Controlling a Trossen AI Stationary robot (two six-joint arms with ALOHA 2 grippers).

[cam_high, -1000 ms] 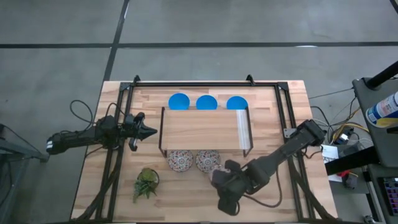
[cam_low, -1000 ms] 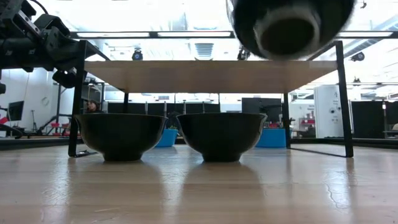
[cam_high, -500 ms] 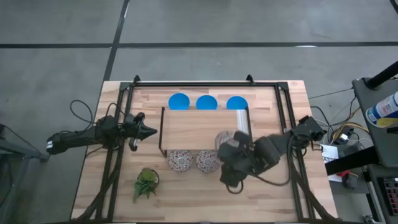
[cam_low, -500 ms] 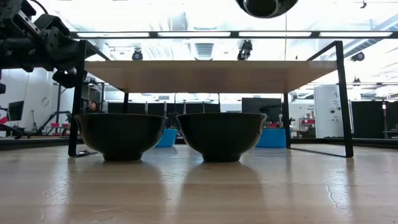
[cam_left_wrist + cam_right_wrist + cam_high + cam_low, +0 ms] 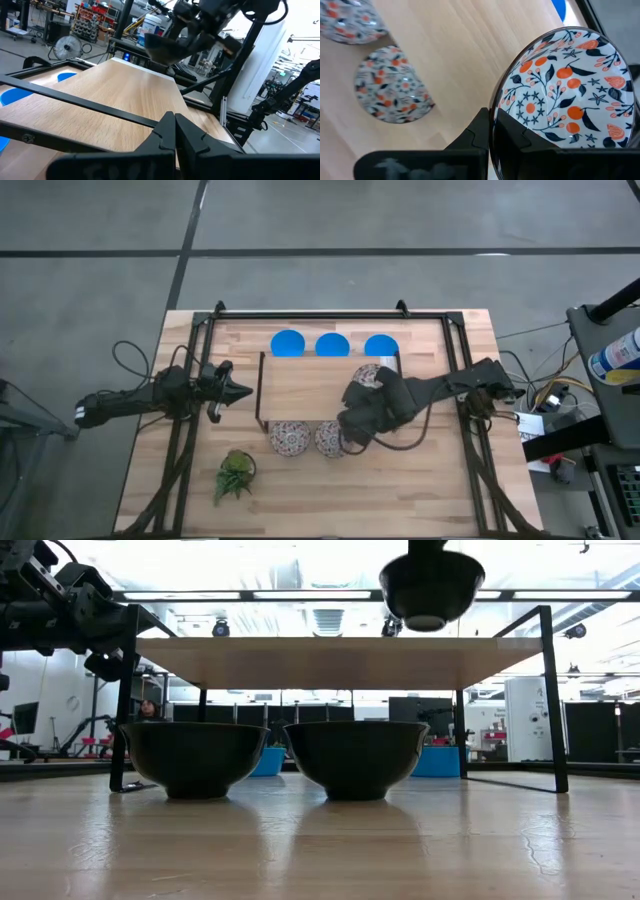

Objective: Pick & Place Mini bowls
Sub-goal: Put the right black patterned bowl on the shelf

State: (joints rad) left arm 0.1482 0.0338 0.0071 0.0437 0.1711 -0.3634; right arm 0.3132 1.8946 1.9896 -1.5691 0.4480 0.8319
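A workshop with racks and ceiling lights lies beyond the pale wooden tabletop (image 5: 150, 480), where a low wooden shelf on a black metal frame (image 5: 320, 390) stands mid-table. Your right gripper (image 5: 492, 131) is closed on the rim of a white mini bowl patterned with orange fruit and dark leaves (image 5: 565, 92), holding it above the right part of the shelf top; the low view shows that bowl (image 5: 431, 588) hanging clear of the board, not yet touching.

To place it well, you should level the bowl before lowering, since it looks tilted in the fingers (image 5: 475, 132), and come down slowly until its foot sits flat on the board. Keep it well inside the shelf's right edge, then open and withdraw upward so the fingers do not drag the rim.

The rim runs between the fingers, with the bowl's body extending away from them.

Two more patterned bowls (image 5: 290, 439) sit on the tabletop just in front of the shelf, three plain blue bowls (image 5: 331, 344) behind it. Your left gripper (image 5: 172, 131) waits at the table's left side, fingers pressed together and empty.
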